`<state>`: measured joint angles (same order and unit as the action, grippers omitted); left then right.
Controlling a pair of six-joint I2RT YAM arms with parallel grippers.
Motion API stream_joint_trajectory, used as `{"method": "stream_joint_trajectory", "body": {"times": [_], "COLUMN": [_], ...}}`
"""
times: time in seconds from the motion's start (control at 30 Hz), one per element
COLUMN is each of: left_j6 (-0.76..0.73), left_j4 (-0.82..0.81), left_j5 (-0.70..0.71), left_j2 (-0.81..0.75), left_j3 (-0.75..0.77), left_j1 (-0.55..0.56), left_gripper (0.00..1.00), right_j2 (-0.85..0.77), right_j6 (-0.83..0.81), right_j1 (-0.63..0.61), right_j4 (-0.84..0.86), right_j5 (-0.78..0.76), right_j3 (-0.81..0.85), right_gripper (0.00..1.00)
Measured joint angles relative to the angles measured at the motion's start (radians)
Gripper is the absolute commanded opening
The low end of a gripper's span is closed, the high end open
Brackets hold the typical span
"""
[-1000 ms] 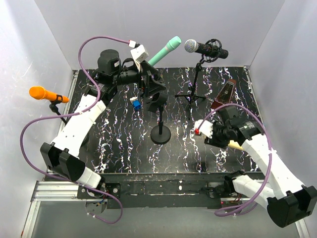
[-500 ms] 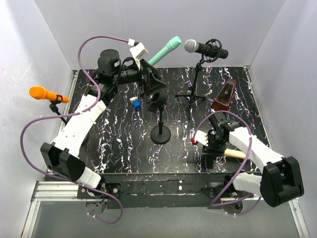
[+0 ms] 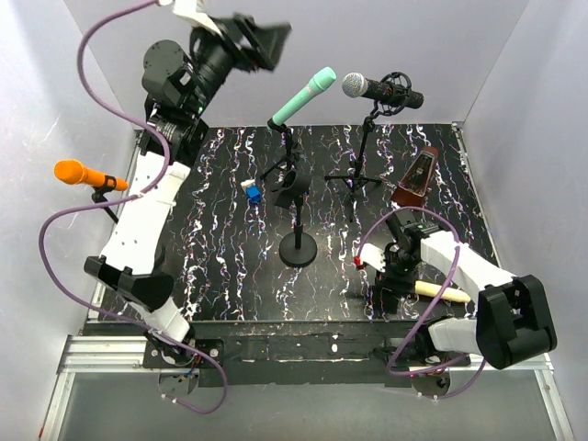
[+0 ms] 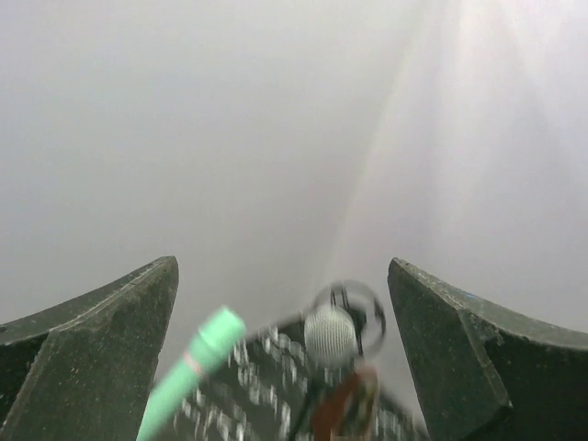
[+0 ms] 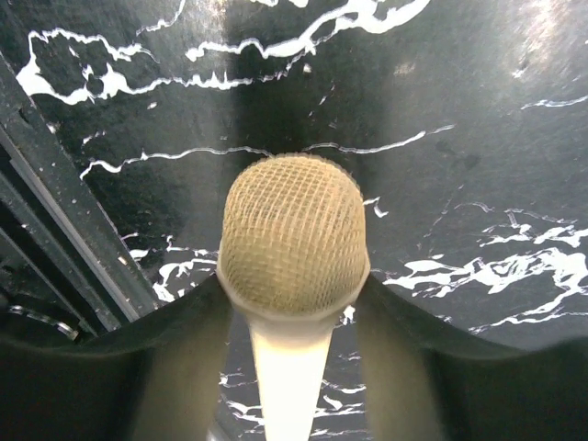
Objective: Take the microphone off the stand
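Four counted: orange microphone (image 3: 78, 173), green microphone (image 3: 303, 95), silver microphone (image 3: 367, 87) on stands (image 3: 363, 152); cream microphone (image 5: 292, 234) lying between right gripper's opening fingers, table's (image 3: 211, 248) near-right corner; left gripper (image 4: 283, 266) splayed.

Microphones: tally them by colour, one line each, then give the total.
Orange microphone: 1
Green microphone: 1
Silver-headed microphone: 1
Cream microphone: 1
Total: 4
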<state>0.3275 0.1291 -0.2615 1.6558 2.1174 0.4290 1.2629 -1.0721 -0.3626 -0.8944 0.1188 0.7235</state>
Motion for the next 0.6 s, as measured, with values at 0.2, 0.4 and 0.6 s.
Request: {"method": "stream_joint_trajectory", "body": {"times": [0.2,0.4,0.6], "left_j6": [0.163,0.198,0.234], "left_j4": [-0.061,-0.107,-0.073], "left_j5": [0.349,0.567,0.675], "left_j2": [0.198,0.312,0.320], "left_j3": [0.380,0.510,0.487], "left_j1": [-0.033,-0.056,-0.054], "left_gripper": [0.98,0.98,0.98], "right_j2": [0.043,0.092,0.129], "right_j6": [0.005,0.015,0.023], "right_j1": [0.046,0.080,0.086], "right_j4": [-0.052,-0.076,-0.090], "right_j5": [0.000,0.005,0.023], "right_j3": [0.023,0.095,0.149], "right_gripper": [0.75,0.76,0.77]}}
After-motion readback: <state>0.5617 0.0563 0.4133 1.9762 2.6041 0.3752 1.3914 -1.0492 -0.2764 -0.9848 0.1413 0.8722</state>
